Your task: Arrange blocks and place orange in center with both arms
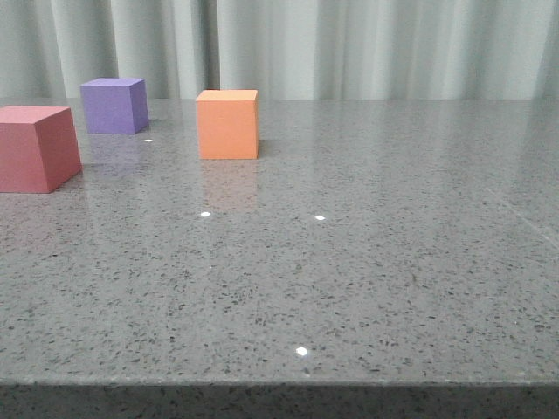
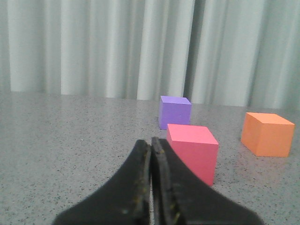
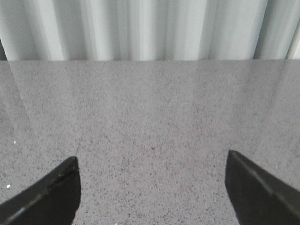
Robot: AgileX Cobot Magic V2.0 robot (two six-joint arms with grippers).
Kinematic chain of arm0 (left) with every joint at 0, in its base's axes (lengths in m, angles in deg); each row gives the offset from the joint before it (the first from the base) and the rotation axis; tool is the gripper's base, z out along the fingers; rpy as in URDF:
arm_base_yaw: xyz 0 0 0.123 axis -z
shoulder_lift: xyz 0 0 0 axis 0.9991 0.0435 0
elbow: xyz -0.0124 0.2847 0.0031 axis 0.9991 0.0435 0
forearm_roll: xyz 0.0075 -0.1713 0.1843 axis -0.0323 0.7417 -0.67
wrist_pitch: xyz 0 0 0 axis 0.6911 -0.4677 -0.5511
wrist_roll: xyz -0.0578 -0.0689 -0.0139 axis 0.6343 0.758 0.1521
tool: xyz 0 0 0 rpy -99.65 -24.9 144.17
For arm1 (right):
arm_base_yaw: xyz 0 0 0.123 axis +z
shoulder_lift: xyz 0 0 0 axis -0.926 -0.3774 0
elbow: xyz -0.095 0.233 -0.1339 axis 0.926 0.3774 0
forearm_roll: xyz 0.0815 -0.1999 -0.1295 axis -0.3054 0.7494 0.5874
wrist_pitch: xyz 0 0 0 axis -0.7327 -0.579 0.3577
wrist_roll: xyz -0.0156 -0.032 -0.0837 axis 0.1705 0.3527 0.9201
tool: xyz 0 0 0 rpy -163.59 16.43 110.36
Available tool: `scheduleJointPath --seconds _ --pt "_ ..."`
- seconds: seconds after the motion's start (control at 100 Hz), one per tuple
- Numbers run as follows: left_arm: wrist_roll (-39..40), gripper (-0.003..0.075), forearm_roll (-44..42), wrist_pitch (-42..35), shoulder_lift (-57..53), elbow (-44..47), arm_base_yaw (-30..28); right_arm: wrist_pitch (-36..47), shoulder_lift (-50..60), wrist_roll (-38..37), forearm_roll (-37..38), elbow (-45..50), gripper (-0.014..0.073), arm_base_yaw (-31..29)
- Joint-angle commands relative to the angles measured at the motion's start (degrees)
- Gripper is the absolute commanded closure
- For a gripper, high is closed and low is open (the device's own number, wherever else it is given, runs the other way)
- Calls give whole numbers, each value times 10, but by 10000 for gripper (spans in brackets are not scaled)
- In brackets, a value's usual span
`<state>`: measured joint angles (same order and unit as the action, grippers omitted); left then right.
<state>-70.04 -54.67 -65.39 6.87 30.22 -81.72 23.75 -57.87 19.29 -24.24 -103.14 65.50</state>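
The pinkish-red cube sits at the far left of the grey table, the purple cube behind it, the orange cube to their right. Neither gripper shows in the front view. In the left wrist view my left gripper is shut and empty, its tips just short of the pinkish-red cube; the purple cube stands beyond it and the orange cube off to the side. In the right wrist view my right gripper is open and empty over bare table, no cube in sight.
The speckled grey tabletop runs to a front edge low in the front view. A pale pleated curtain hangs behind the table.
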Motion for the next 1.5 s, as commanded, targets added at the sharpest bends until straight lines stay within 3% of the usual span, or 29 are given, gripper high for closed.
scheduleJointPath --seconds 0.0,0.4,0.5,0.61,0.76,1.49 --pt "1 741 5 -45 -18 25 0 67 14 6 2 -4 -22 -4" --pt "1 741 5 -45 -18 25 0 101 15 6 3 0 10 -4" --pt "1 741 5 -45 -18 25 0 101 15 6 3 0 144 -4" --pt "1 741 5 -45 -18 25 0 101 15 6 3 0 397 -4" --pt "1 741 5 -45 -18 25 0 101 15 6 3 0 666 -4" --pt "1 741 5 -47 -18 25 0 101 15 6 3 0 662 -4"
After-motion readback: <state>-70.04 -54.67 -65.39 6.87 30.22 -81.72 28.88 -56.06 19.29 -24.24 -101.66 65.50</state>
